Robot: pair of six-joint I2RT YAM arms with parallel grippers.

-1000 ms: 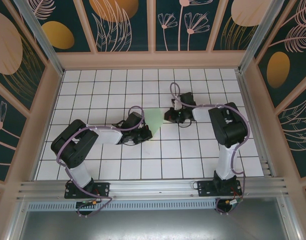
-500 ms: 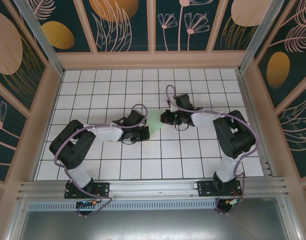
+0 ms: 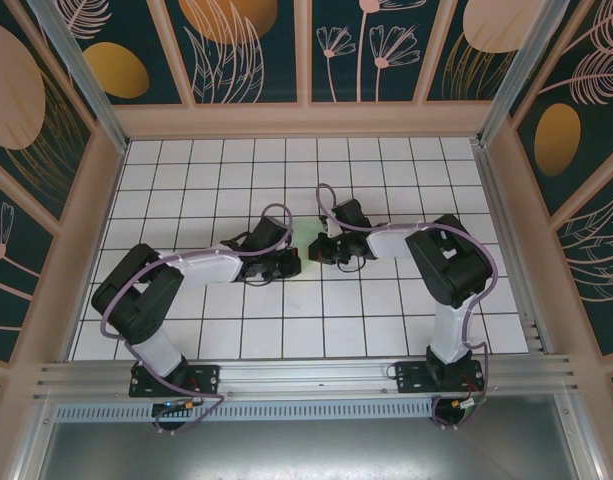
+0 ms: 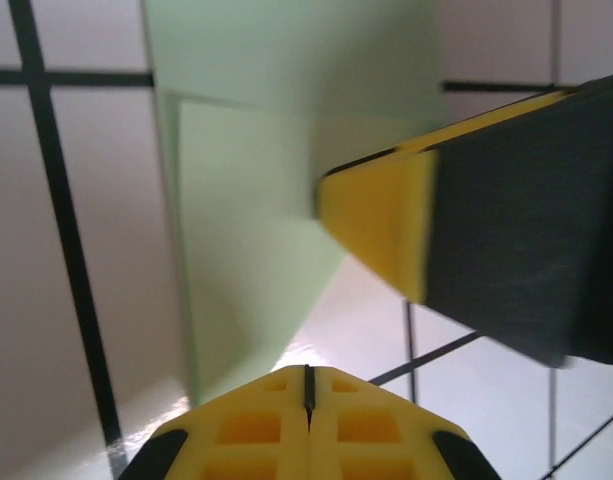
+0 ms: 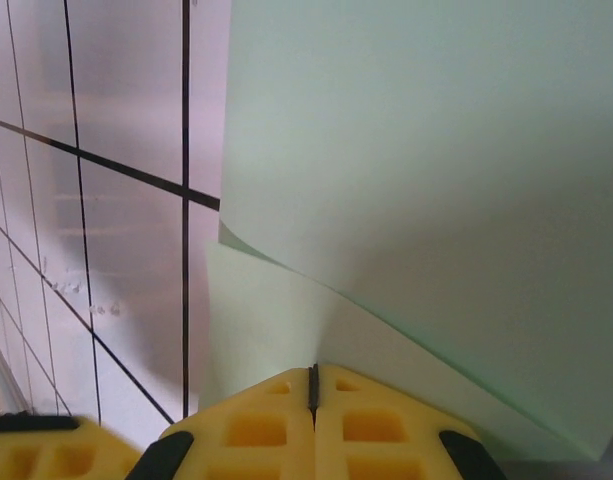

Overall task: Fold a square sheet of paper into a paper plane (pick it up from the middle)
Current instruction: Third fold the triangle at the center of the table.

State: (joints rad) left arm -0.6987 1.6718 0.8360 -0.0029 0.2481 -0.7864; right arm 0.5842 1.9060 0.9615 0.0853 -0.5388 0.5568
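The square sheet of paper (image 3: 307,237) is pale mint green and lies mid-table, mostly covered by both grippers. My left gripper (image 3: 291,263) is shut at its left edge. In the left wrist view its closed tips (image 4: 308,372) meet the near corner of the paper (image 4: 251,230), which shows a folded layer. My right gripper (image 3: 322,250) is shut and reaches in from the right. Its yellow fingertip (image 4: 378,225) hangs over the sheet. In the right wrist view its shut tips (image 5: 313,372) touch a pale lower layer (image 5: 266,330) while a large flap (image 5: 426,170) lies beyond them. I cannot see any paper pinched.
White grid-tiled tabletop (image 3: 236,330) with raised wooden walls (image 3: 306,120) on three sides. An aluminium rail (image 3: 306,375) runs along the near edge by the arm bases. The two grippers stand less than one tile apart.
My right gripper has swept about one tile leftward over the paper, folding it so less green shows. The left gripper has lifted slightly and stays at the sheet's left edge.
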